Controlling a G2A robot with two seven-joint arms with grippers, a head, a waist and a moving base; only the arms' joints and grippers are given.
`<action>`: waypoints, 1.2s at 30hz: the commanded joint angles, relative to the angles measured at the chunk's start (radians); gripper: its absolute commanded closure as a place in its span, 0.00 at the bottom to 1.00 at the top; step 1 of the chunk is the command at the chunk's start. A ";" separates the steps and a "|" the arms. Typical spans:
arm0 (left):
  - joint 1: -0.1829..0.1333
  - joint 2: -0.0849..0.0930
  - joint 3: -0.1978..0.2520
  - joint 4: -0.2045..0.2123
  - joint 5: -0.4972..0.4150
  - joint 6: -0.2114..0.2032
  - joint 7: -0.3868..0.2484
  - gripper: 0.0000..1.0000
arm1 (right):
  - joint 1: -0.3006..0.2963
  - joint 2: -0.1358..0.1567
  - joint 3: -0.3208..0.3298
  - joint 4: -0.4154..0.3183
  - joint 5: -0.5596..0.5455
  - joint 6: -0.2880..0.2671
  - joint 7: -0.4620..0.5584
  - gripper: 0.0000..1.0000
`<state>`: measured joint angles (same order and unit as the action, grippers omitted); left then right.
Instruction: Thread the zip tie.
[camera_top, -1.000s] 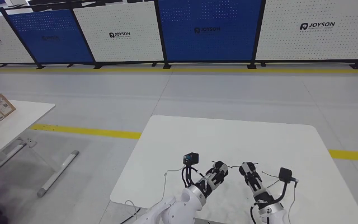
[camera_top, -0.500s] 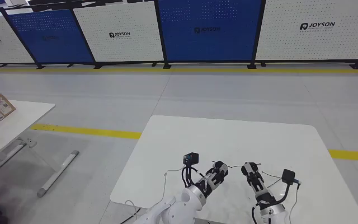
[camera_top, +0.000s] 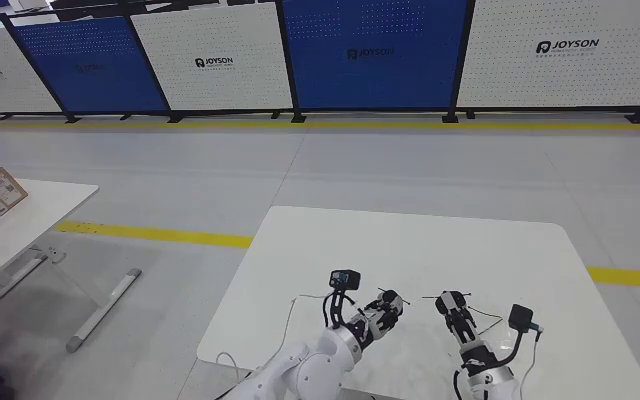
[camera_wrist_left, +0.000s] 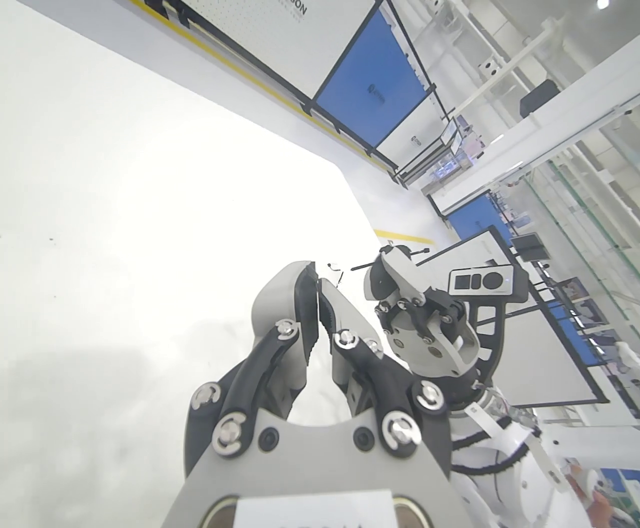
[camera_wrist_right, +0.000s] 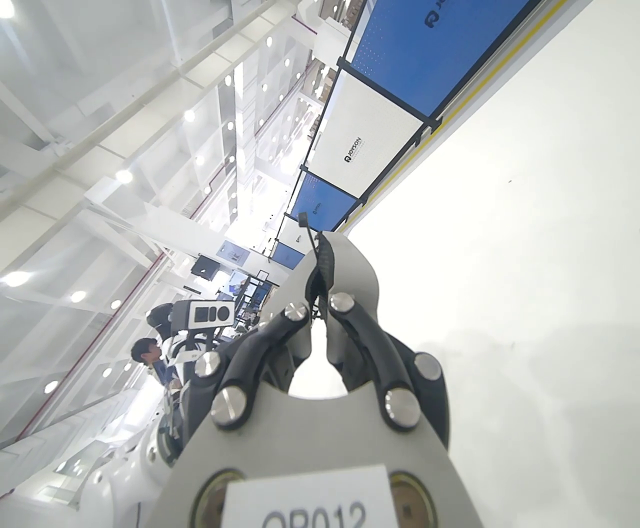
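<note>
A thin black zip tie (camera_wrist_right: 306, 226) sticks out past the tips of my right gripper (camera_wrist_right: 322, 245), which is shut on it, its square head at the free end. The left wrist view shows the same tie (camera_wrist_left: 362, 265) crossing the right gripper (camera_wrist_left: 392, 255) and poking out on both sides. My left gripper (camera_wrist_left: 318, 279) is shut, with a short black strap piece (camera_wrist_left: 340, 276) at its tips. Whether that piece belongs to the same tie I cannot tell. In the top view the left gripper (camera_top: 393, 300) and right gripper (camera_top: 452, 299) hover side by side, a small gap apart, above the white table (camera_top: 420, 240).
The white table's far half (camera_wrist_left: 125, 150) is bare. Its front edge runs beneath both arms. A second table (camera_top: 30, 210) stands off to the left across the floor. Blue and white partition panels (camera_top: 370, 50) line the back.
The right gripper has drifted to the right, away from the left one, widening the gap between them. The left gripper has stayed almost in place.
</note>
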<state>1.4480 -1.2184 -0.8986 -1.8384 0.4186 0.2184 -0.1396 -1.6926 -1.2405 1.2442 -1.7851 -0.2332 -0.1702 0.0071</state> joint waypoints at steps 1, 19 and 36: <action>-0.001 -0.001 -0.007 0.008 -0.030 -0.018 0.002 1.00 | 0.000 0.000 0.000 0.000 0.000 0.000 0.000 1.00; -0.022 0.005 -0.045 0.045 -0.080 -0.134 -0.073 1.00 | -0.015 -0.001 0.016 0.001 0.026 -0.009 0.010 1.00; -0.022 0.005 -0.045 0.045 -0.080 -0.134 -0.073 1.00 | -0.010 -0.018 -0.045 0.028 0.017 0.044 -0.072 1.00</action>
<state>1.4256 -1.2132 -0.9438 -1.7935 0.3383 0.0844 -0.2127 -1.6980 -1.2563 1.2012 -1.7547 -0.2250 -0.1258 -0.0421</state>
